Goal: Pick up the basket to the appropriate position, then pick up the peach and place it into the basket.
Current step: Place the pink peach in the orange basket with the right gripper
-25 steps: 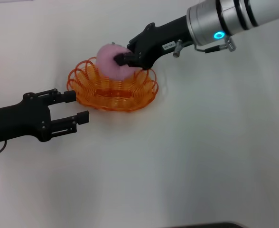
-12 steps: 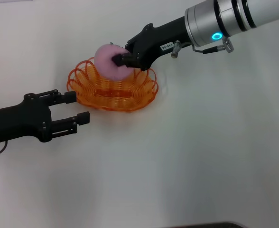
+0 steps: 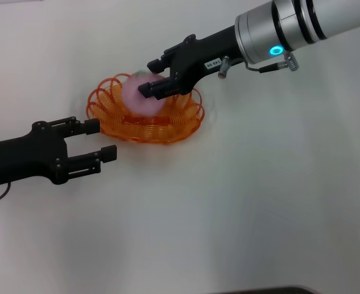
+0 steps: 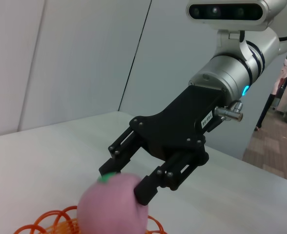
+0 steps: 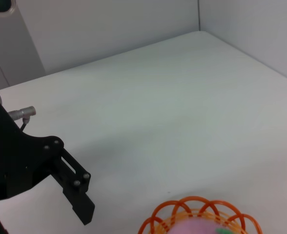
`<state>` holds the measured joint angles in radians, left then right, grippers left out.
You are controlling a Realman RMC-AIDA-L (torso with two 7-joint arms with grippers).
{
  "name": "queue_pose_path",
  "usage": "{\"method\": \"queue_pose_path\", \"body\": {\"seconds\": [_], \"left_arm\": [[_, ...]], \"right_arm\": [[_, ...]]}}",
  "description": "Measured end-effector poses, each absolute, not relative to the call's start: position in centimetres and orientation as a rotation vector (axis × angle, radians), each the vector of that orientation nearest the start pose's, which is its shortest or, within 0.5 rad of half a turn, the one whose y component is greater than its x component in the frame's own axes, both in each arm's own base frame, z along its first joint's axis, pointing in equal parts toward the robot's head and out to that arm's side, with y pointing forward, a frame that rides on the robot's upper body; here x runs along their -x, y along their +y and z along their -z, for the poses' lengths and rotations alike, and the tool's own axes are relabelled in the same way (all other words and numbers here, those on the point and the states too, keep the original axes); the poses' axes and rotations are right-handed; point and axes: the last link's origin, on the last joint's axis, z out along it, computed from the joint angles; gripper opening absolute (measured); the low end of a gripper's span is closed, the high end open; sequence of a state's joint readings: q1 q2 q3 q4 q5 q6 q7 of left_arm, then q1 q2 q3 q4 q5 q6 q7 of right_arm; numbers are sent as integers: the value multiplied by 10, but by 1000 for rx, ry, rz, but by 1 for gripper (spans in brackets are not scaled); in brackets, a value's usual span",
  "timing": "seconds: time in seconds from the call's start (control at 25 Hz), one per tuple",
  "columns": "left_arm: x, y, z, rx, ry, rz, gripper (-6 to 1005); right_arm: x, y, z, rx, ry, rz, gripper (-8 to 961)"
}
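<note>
1 peach [image 3: 138, 97] dropping into the basket [image 3: 180, 119], right claw [image 3: 148, 78] open.

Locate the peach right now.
Head view: the peach is dropping into the basket, over the middle of its far side, under the right gripper, whose jaws are open.

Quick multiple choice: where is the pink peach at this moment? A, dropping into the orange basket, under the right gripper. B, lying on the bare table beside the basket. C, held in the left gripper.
A: the peach is still falling, above the rim of the basket, with the open right gripper just over it; the left gripper is open and apart, beside the basket.
</note>
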<state>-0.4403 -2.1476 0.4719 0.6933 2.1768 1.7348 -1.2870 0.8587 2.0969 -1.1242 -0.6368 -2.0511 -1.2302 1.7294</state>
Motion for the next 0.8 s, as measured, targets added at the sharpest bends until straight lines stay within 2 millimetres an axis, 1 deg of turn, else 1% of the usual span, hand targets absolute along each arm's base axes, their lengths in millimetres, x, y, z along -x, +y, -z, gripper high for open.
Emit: {"method": "queue_pose_path", "body": {"seconds": [0.08, 0.52, 0.8], "left_arm": [[285, 278, 8, 2743, -679, 780, 710], [285, 277, 8, 2744, -681, 781, 710], [285, 277, 8, 2743, -681, 781, 709]], "right_arm": [[-152, 398, 66, 2933, 501, -257, 567], [-149, 398, 66, 2940, 498, -266, 796], [-148, 393, 63, 2977, 490, -273, 796]]}}
